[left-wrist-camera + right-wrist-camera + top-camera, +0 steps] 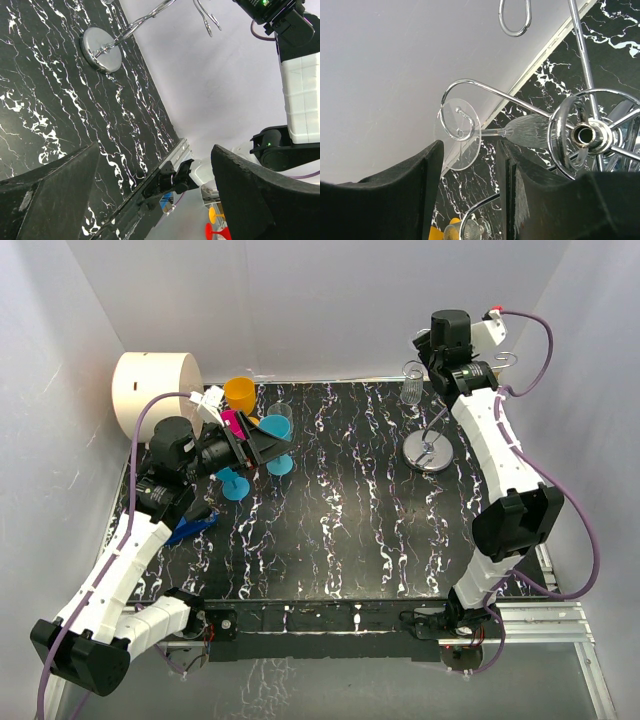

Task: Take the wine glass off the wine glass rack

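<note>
Right wrist view. Item: glass (pixel 527 131), clear, one piece, with a flat round foot, thin stem and faintly ribbed bowl.

Position: hung by its foot on a curled arm of the rack (pixel 585 135). The stem lies crosswise just beyond the fingertips of the right gripper (pixel 470 162). The foot's rim dips toward the gap between the jaws. The bowl sits past the finger on the view's right, toward the rack's hub.

Jaws: part-spread, neither pad seen pressing the glass.

Left gripper (pixel 155 148): jaws spread wide, nothing between them, rack well apart from it.

Handling, judged: light, rigid, brittle and slick, with the stem the weakest part.

Hold: on the stem close under the foot, with a modest squeeze. The foot probably has to slide along the wire to the curl's open end, not pull straight off.

Rack: bright wire, likely to tip if the foot snags.
</note>
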